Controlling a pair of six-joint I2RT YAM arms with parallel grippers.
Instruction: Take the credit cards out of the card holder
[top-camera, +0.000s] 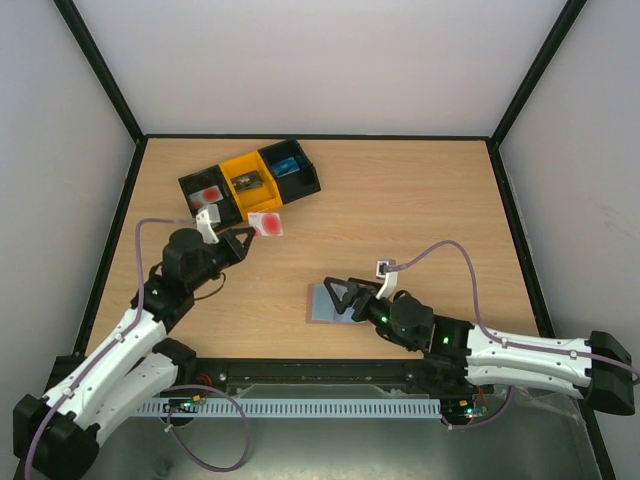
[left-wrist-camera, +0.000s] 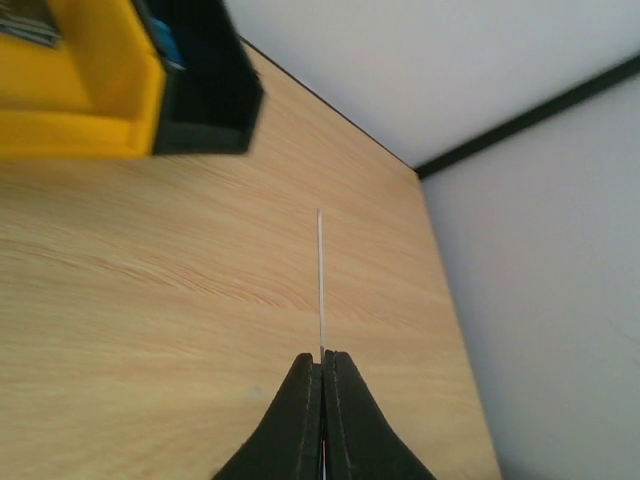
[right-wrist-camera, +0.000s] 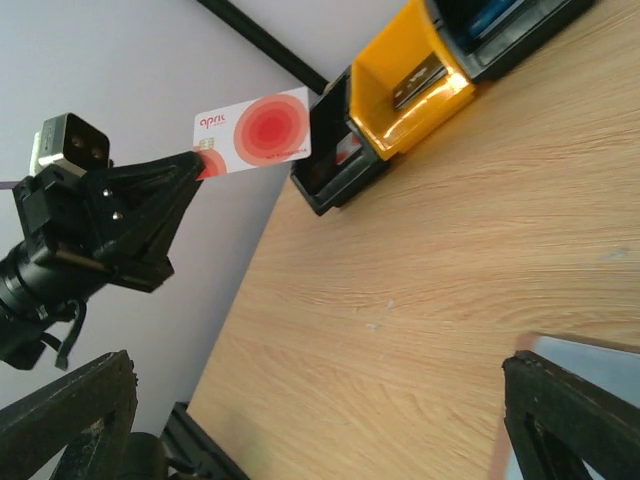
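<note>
Currently card (top-camera: 268, 224) pinched by short edge in closed left gripper (top-camera: 250, 232), raised beside bins (top-camera: 312, 182). Thin, stiff, light and slick: slip judged likely unless gripped flat. Card holder (top-camera: 318, 305) laid open on table (top-camera: 420, 200), near centre, under right gripper (top-camera: 335, 298), jaws spread wide, nothing held.

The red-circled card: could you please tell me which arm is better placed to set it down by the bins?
Left. The left gripper is shut on the card beside the bins; the right gripper is open at the card holder, farther away.
</note>
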